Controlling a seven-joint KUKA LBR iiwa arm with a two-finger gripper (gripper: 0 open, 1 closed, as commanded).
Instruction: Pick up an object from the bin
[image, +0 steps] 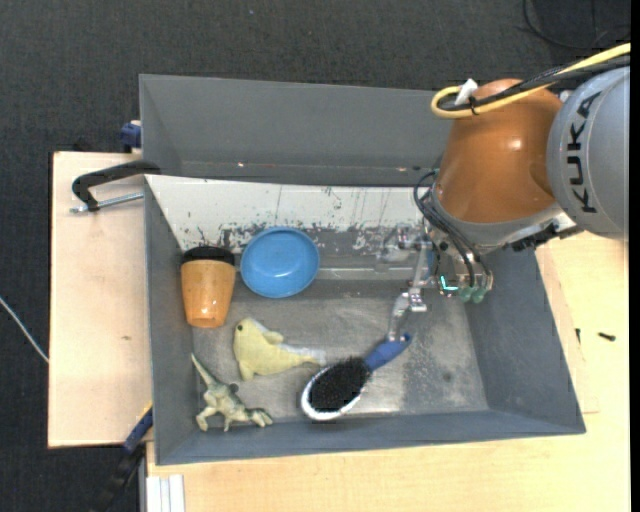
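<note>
the floor on the right of the bin (455, 372) lies bare; hairbrush (338, 386), yellow toy (260, 350), dinosaur (228, 404), orange cup (206, 291) and blue bowl (280, 262) crowd the rest.

Five loose things lie in the grey bin (520, 330), one of each kind. One orange cup (207, 290) lies on its side against the left wall, towards the back. One blue bowl (280, 262) sits just beside it, along the back wall. One yellow soft toy (262, 350) lies on the floor left of the middle. One pale green dinosaur figure (228, 402) is in the front left corner. One hairbrush (335, 388), with black bristles, a white head and a blue handle, lies near the front edge, about midway along it.
</note>
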